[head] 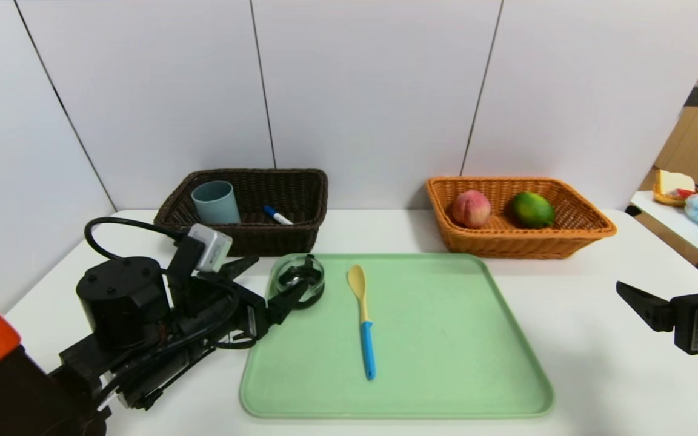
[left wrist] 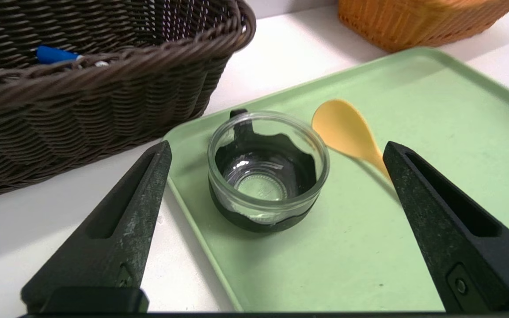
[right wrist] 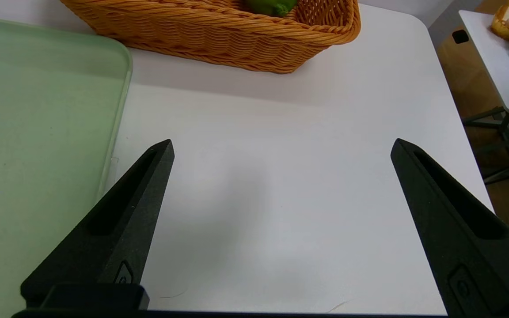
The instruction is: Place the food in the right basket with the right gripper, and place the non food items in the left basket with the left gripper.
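Closest to the robot, the left gripper [left wrist: 276,150] sits low at the near-left side of the table [head: 567,339], fingers spread wide with nothing in them, lined up on the glass jar [left wrist: 267,172]. The jar stands upright in the far-left corner of the green tray [head: 446,363], just inside the rim. I'd guess it's the fussy one: glass, smooth and round, so probably slippery and not something to knock over. Best bet looks like squeezing across the lower band where the black insert wraps it, one finger each side.

Room-wise, one finger is over bare table outside the tray rim and the other is over the tray near the spoon [head: 362,315], whose yellow bowl lies just beside the jar. That's the thing to avoid nudging. The spoon looks light and stiff and lies flat down the tray's middle, blue handle toward the near edge, so it should be harder to get fingers under.

The right gripper [right wrist: 281,148] is parked over open table off the tray's right edge, also wide open and empty.

Farther back, the left basket [head: 300,188] already holds the cup [head: 216,203] and the marker [head: 277,215], a short lift from the jar. At the far right, the right basket [head: 591,227] has the peach [head: 471,208] and the lime [head: 532,209] in it, so the food looks done.
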`<state>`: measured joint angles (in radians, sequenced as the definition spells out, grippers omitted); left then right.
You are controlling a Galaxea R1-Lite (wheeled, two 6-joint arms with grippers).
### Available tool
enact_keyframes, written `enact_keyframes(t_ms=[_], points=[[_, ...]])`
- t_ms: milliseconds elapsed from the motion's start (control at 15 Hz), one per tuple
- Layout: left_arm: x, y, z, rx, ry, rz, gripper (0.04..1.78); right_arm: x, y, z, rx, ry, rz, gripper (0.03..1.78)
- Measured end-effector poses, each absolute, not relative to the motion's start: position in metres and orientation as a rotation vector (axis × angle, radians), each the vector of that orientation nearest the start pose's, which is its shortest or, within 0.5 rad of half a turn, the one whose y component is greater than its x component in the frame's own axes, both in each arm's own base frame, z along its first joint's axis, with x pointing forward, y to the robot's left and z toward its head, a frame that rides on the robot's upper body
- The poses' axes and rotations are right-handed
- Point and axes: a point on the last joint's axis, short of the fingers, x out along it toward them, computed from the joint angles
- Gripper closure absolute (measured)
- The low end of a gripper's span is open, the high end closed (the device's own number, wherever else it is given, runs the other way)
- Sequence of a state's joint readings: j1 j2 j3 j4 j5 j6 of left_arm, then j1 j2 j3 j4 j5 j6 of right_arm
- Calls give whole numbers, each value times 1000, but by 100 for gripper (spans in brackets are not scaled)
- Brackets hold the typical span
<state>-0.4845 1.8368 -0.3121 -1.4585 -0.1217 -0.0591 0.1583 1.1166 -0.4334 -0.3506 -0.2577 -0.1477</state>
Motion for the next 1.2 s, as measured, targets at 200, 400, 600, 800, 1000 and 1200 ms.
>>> enact_keyframes(t_ms=[200,400,600,800,1000,1200], points=[[237,-128,85,-5,148,-605,13,147,17,185,-214,333,-75,12],[240,-130,71,12,197,-601,13,147,17,185,-213,333,-75,12],[244,-132,66,15,210,-601,13,147,17,184,-213,335,-76,12],[248,-135,67,12,195,-603,13,146,17,183,-214,336,-76,11],[253,-138,71,5,170,-604,13,146,17,184,-214,335,-76,11],[260,-142,72,-1,150,-604,13,145,17,183,-213,335,-77,11]])
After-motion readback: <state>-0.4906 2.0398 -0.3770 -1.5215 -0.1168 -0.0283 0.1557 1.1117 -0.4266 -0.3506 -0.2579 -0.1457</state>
